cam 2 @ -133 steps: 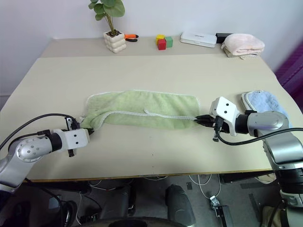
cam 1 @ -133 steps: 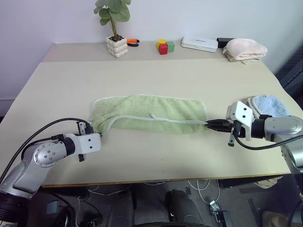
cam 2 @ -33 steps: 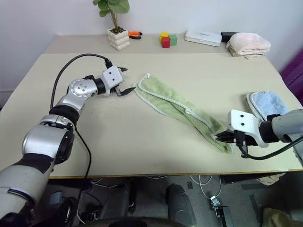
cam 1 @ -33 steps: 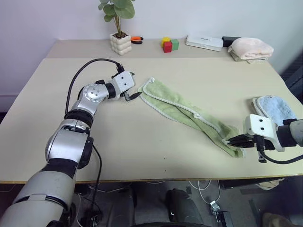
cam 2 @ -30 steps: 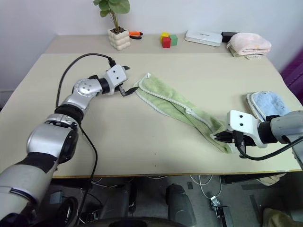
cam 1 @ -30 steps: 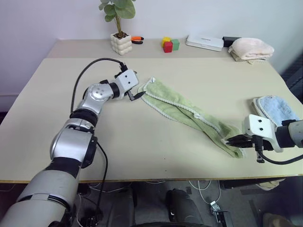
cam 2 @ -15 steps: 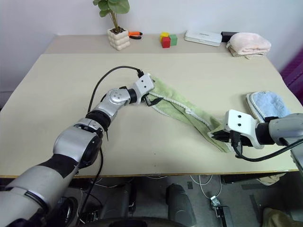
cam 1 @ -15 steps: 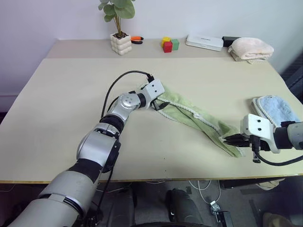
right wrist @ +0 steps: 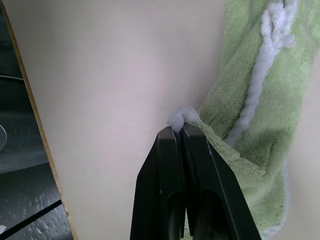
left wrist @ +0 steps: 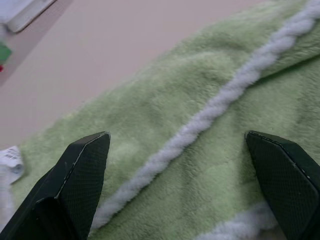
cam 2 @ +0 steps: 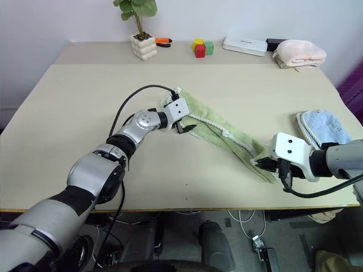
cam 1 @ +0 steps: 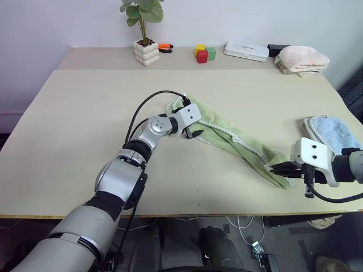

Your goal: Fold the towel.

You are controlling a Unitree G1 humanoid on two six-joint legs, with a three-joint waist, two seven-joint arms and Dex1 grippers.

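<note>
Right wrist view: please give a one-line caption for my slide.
The right gripper, shut, pinches the white hemmed corner of the light green terry towel above the beige table.

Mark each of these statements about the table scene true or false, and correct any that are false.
1. The right gripper is shut on a corner of the green towel. True.
2. The left gripper has its jaws closed on the towel. False: its jaws are wide open over the towel's far end.
3. The towel lies flat and fully spread. False: it is bunched into a long diagonal strip across the table.
4. A light blue towel lies near the table's right edge. True.
5. The potted plant stands on the green towel. False: it stands at the back of the table, well apart from it.
</note>
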